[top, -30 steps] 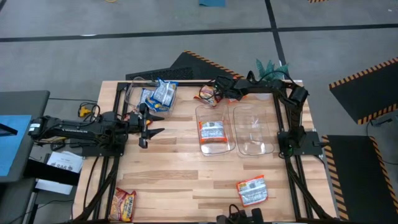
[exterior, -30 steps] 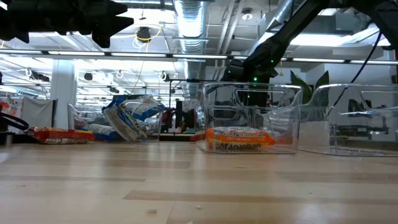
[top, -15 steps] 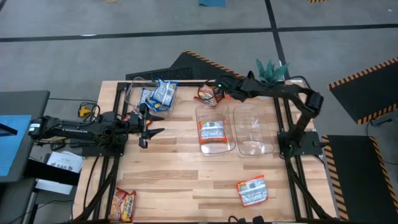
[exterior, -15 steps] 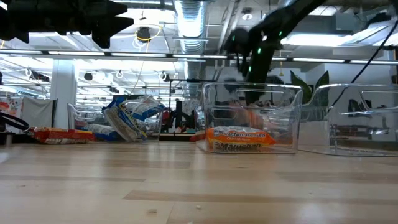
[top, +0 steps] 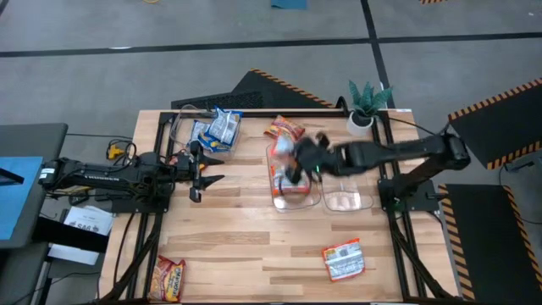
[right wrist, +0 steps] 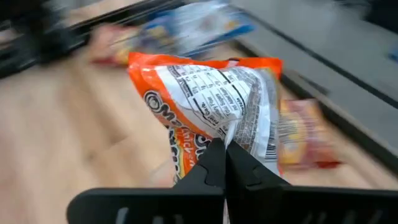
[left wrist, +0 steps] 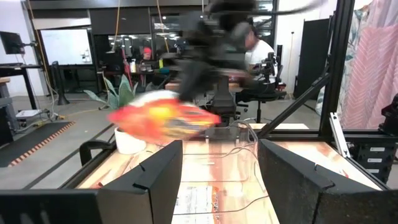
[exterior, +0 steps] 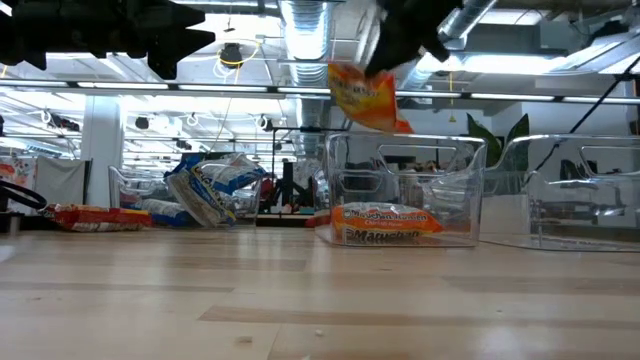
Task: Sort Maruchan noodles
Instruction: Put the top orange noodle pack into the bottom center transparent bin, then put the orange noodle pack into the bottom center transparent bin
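Right hand [right wrist: 225,163] now grips an orange noodle packet [right wrist: 211,106], lifted from the bench's far edge to above the left clear bin [top: 273,154], which holds its match [exterior: 385,222]. Left hand [top: 203,169] waits open.

Motion blur smears the right hand [top: 296,163] at the high view's centre; the red-and-yellow crinkly packet [top: 167,280] is cut off at the lower-left edge.

You've got three orange-and-white packets [top: 343,259], three red-and-yellow packets [top: 168,278], and a heap of blue-and-white packets [top: 218,129] too bunched to count. There are also two clear bins [top: 360,203] side by side and one potted plant [top: 366,108].
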Robot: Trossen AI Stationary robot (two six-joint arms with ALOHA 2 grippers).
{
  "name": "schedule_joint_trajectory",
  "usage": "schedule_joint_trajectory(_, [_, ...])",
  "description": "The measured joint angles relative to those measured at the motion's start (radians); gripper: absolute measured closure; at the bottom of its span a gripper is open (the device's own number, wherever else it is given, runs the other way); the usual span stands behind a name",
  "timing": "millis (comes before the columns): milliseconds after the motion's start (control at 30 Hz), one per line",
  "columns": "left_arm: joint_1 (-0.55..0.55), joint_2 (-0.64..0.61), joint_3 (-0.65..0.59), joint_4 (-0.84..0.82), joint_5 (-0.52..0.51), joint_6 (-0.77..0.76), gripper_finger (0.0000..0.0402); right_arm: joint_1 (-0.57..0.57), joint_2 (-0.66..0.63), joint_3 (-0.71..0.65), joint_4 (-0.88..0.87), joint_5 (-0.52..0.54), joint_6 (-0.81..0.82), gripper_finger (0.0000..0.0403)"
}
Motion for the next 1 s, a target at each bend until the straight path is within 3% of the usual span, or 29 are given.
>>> schedule_joint_trajectory(233, [0.000, 0.000, 0.000, 0.000, 0.000, -0.026, 0.0203, 0.145, 0.098, -0.001, -0.072, 0.062, 0.035, 0.0391])
schedule_joint_trajectory(533, [0.000, 0.000, 0.001, -0.009, 0.000, -0.039, 0.0203, 0.189, 0.203, -0.002, -0.095, -0.174, 0.038, 0.0355])
schedule_joint_trajectory(1000, [0.000, 0.000, 0.001, -0.009, 0.000, -0.034, 0.0203, 0.196, 0.176, 0.042, -0.269, -0.161, 0.081, 0.0346])
